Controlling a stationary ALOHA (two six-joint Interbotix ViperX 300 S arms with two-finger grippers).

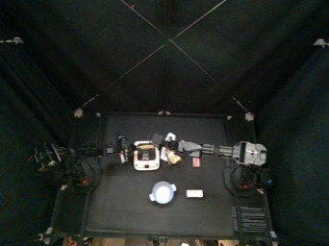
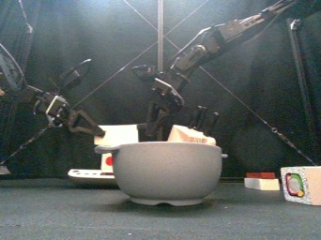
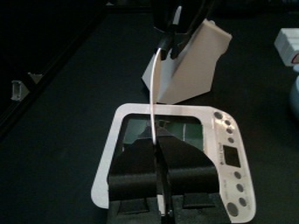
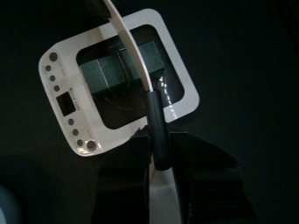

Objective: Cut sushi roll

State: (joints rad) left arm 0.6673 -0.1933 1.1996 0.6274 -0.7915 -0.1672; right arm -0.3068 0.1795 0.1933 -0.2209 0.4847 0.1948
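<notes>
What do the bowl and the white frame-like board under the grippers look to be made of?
The bowl looks like matte blue-grey plastic or glazed ceramic: smooth and even, with no sharp glints; which one is unclear. The white board looks like thin rigid plastic: flat, with grey buttons and a small display along one edge, around a dark glossy centre that reflects light, possibly glass.

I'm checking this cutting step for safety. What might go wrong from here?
1. The knife held by the right gripper is in the air above the white board. Pressing down there might hit the board rather than the sushi roll.
2. In the left wrist view the blade's end is held between the left gripper's fingers. A downward stroke could pull on that gripper.
</notes>
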